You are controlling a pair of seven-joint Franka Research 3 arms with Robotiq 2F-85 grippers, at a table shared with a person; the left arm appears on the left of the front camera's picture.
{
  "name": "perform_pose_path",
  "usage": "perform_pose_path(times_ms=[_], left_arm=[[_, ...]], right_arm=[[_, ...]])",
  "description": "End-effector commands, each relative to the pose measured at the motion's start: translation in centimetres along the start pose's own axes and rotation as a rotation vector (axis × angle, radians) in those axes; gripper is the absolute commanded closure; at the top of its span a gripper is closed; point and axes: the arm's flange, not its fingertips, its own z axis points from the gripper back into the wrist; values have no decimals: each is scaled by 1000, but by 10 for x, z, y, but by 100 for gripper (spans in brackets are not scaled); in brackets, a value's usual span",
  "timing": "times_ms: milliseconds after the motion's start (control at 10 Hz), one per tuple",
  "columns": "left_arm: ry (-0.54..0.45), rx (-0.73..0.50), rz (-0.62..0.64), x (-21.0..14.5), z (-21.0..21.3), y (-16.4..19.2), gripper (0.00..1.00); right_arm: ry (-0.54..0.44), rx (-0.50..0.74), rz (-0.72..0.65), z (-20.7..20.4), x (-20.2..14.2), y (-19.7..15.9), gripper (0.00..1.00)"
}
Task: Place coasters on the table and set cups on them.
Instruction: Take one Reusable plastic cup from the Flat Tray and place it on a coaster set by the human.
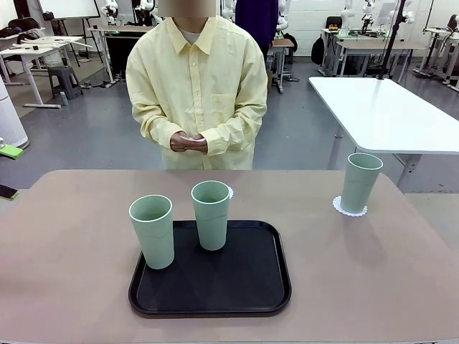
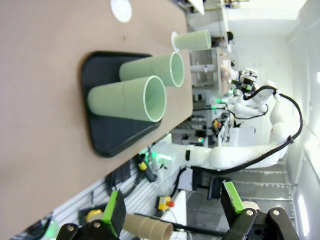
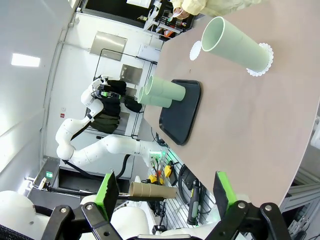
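Two mint-green cups stand on the black tray (image 1: 251, 287), one at its left (image 1: 152, 231) and one further back (image 1: 211, 214). Out on the right of the table (image 1: 72, 236), a third cup (image 1: 360, 182) stands upright on a lacy white coaster (image 1: 349, 208). The edge of another coaster (image 1: 230, 192) peeks out behind the rear tray cup. From the left wrist, my left gripper (image 2: 173, 206) hangs open and empty off the table's side, far from the tray cups (image 2: 127, 97). My right gripper (image 3: 165, 192) is open and empty too, well away from the cup on its coaster (image 3: 235, 45).
A person in a pale yellow shirt stands at the far side with hands (image 1: 188, 142) clasped above the table's edge. A white table (image 1: 387, 115) stands behind on the right. Bare tabletop lies left and right of the tray.
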Motion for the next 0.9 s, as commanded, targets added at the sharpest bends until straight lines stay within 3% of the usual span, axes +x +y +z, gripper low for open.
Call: perform_pose_path(times_ms=[0, 100, 200, 500, 700, 800], left_arm=[[-5, -19, -16, 0, 1, 0, 0], [-5, -19, -16, 0, 1, 0, 0], [-5, -19, -16, 0, 1, 0, 0], [-5, -19, -16, 0, 1, 0, 0], [-5, -19, -16, 0, 1, 0, 0], [-5, -19, -16, 0, 1, 0, 0]], right_arm=[[-1, -5, 2, 1, 0, 3, 0], [0, 0, 0, 0, 0, 0, 0], [24, -92, 60, -4, 10, 17, 0], [175, -399, 224, -40, 57, 103, 0], [292, -588, 427, -83, 81, 171, 0], [373, -658, 536, -113, 89, 188, 0]])
